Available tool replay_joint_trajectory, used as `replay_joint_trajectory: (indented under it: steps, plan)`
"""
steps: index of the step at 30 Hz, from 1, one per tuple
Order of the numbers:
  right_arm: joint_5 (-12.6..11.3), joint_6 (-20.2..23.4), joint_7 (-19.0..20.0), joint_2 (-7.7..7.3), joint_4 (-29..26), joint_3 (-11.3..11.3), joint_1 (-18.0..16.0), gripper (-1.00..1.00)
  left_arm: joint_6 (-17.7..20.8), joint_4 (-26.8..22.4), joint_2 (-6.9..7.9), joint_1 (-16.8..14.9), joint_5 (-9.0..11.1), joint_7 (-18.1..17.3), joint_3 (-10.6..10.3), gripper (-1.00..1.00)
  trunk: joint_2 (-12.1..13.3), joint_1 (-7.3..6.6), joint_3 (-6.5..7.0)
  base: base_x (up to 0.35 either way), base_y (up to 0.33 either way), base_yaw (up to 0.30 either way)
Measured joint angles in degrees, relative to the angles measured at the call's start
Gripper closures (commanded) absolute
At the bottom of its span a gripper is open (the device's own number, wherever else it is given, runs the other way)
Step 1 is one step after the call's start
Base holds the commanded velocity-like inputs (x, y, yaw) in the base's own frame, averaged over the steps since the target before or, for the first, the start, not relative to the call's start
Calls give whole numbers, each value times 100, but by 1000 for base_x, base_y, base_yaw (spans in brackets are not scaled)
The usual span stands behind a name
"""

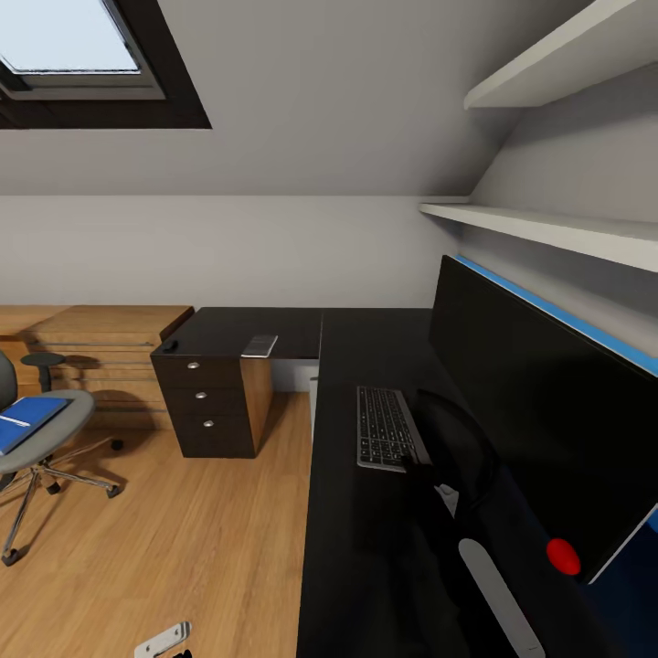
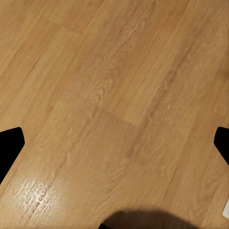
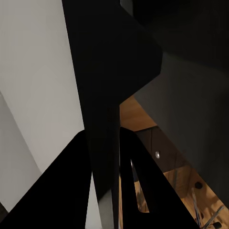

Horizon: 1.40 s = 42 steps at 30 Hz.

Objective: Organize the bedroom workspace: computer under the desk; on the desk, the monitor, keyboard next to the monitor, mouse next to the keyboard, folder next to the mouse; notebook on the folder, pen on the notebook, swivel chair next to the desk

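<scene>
Monitor already up on the counter, filling the right of the head view, screen facing left. Keyboard lying just beside its foot, the right claw still at it, so only the monitor step judged done. Grey notebook flat on the counter's short wing at centre frame, well apart from the keyboard. Small dark lump at that wing's left corner, probably the mouse but too small to be sure; if so, not yet next to the keyboard.

Further left, blue folder on the seat of the swivel chair, with the pale pen across it. Chair out on the wooden floor, apart from the counter, with the light wooden dresser behind.

Left to do, by this reading: keyboard, mouse, folder, notebook, pen and chair. Computer not made out.

Left claw released, tips spread wide over bare floor. Right claw close against dark surfaces; cannot tell whether clenched or released.
</scene>
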Motion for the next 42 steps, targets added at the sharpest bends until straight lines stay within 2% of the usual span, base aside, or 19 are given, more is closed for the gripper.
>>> replay_joint_trajectory:
  steps: [34,35,36,42]
  plan:
    - [-1,-16,-11,1,-9,6,0,100,0,0,3,0,0,0,0,-100,0,0,0,15,0,0]
    - [1,-16,-12,1,-9,7,0,-100,0,0,2,0,0,0,0,-100,0,0,0,0,0,0]
    - [0,-25,-14,0,181,-2,3,-100,0,-1,1,0,-1,0,0,-100,1,0,-1,0,0,0]
    - [6,-25,-11,0,187,-6,2,-100,0,-1,0,0,1,0,0,-100,1,0,-1,0,0,0]
